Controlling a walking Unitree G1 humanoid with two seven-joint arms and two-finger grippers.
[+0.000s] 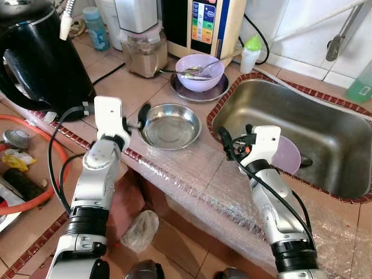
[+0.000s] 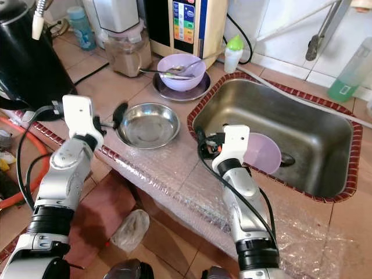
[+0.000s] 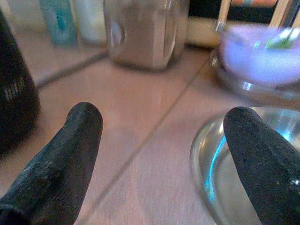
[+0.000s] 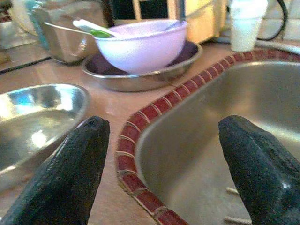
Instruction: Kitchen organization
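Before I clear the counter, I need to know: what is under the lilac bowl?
The lilac bowl sits in a shallow steel plate, with spoons resting inside the bowl. The plate's middle is covered by the bowl, so anything there cannot be seen.

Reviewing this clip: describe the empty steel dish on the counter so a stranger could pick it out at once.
Start at the sink with its red tile border. Just to its left on the counter lies the shallow steel dish, beside the left gripper. Unlike the steel plate behind it, which carries a lilac bowl, this one is empty.
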